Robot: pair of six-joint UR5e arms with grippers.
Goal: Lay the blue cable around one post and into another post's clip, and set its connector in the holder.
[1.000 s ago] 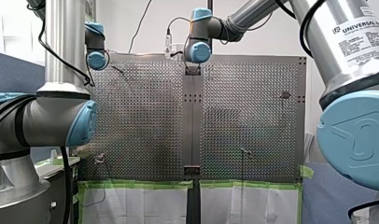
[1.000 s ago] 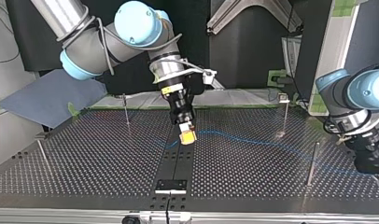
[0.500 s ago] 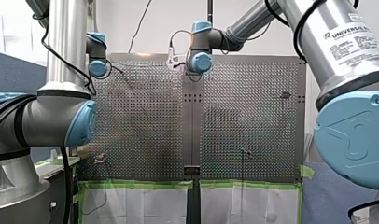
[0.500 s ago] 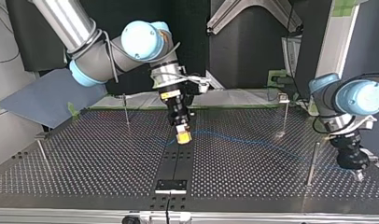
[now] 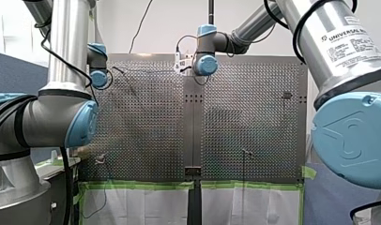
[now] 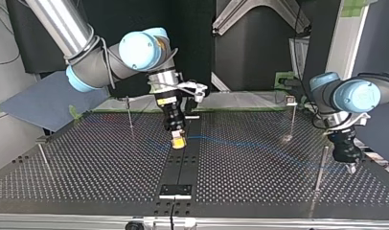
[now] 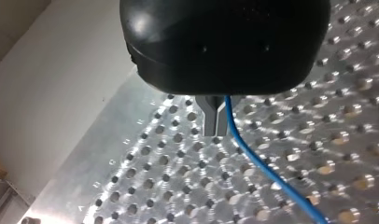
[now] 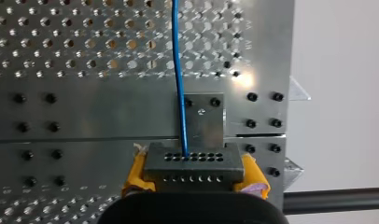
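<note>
Perforated table (image 6: 87, 167) fills the top view, and you have both ends of the job in hand but little of it finished. Just off the view's centre toward 7 o'clock, the right gripper (image 6: 177, 140) has its yellow pads clamped on the connector (image 8: 192, 164), a dark block with rows of holes, and the blue cable (image 6: 250, 145) rises from that block. The cable then runs low over the plate toward 4 o'clock to the left gripper (image 6: 351, 167). In the left wrist view its metal fingers (image 7: 210, 119) stand pressed together with the cable coming out right at them. It looks pinched there, though the gripper body hides the exact contact. The cable appears to pass between the post at 3 o'clock (image 6: 292, 115) and the post at 4 o'clock (image 6: 320, 165), and you can judge it wrapped round neither and seated in no clip. The posts at 9 o'clock (image 6: 129, 115) and 8 o'clock (image 6: 42, 155) stand well apart from it. What looks like the holder (image 6: 176, 190) sits at 6 o'clock with nothing in it. By this reading the routing, the clipping and the seating of the connector are all left to do.
</note>
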